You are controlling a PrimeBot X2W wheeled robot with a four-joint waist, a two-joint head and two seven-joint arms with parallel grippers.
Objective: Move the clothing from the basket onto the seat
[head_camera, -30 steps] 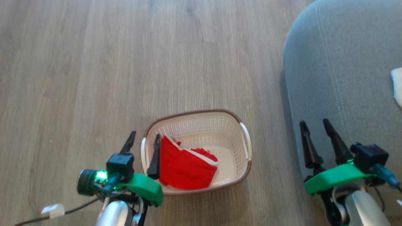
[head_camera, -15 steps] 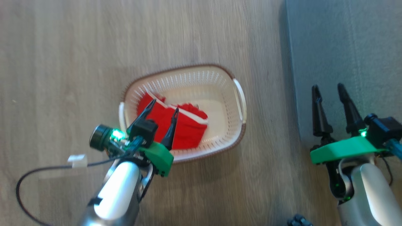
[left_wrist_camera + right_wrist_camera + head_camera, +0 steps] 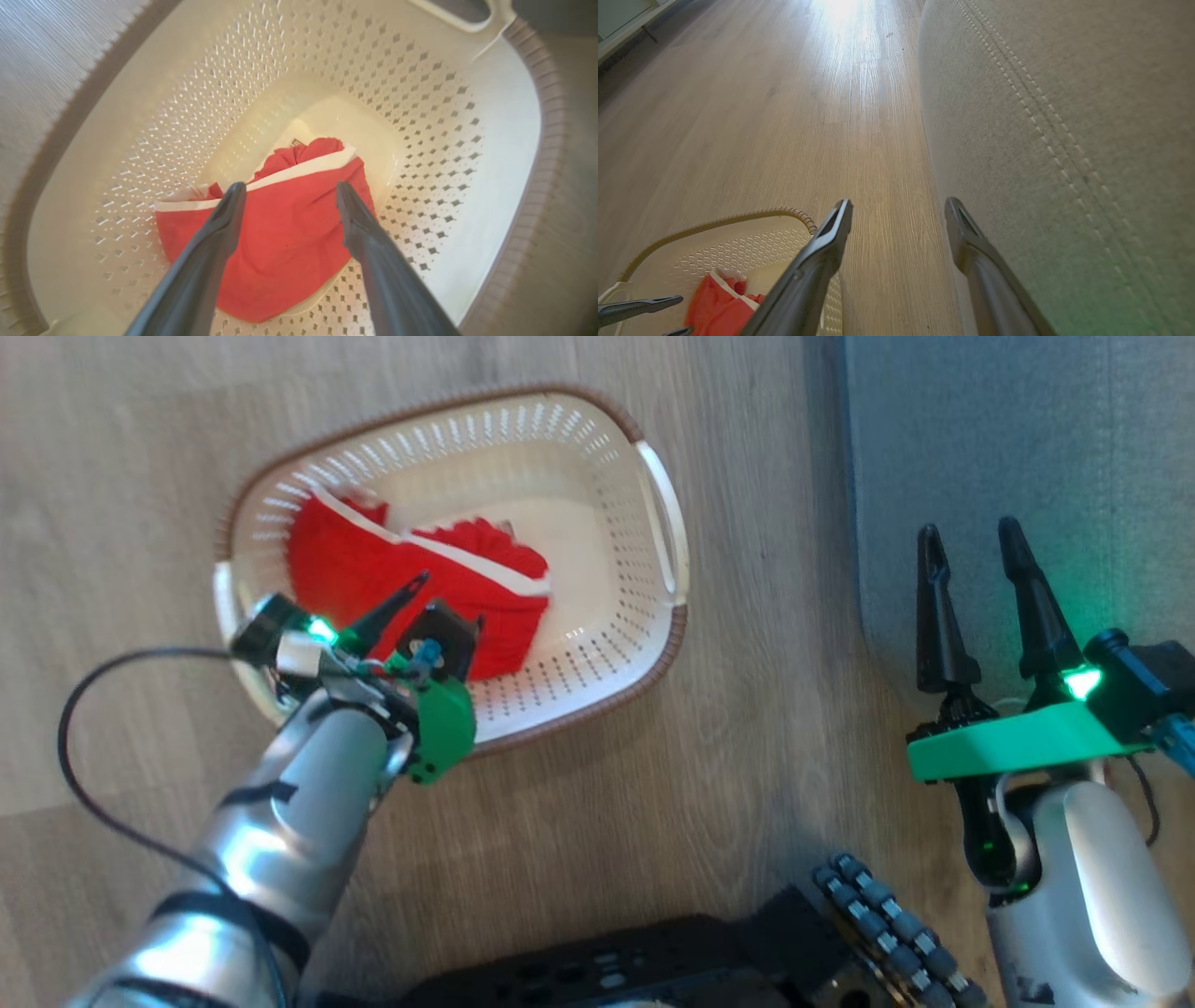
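Basket (image 3: 607, 635): cream plastic, perforated, slight sheen; brown woven-look rim.
Clothing (image 3: 336, 565): soft red cloth, matt, white trim.
Seat (image 3: 1046, 439): grey woven fabric, coarse, pale stitching.
Floor (image 3: 766, 737): wood-grain boards, low sheen.
Right gripper (image 3: 967, 527): matt dark fingers, green plastic mount.
Left forearm (image 3: 280, 821): glossy silver shell.

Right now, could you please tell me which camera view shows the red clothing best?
The left wrist view: the clothing lies centred before the open left hand, white trim clear. The head view shows it inside the basket, partly hidden by that hand; the right wrist view catches a red corner.
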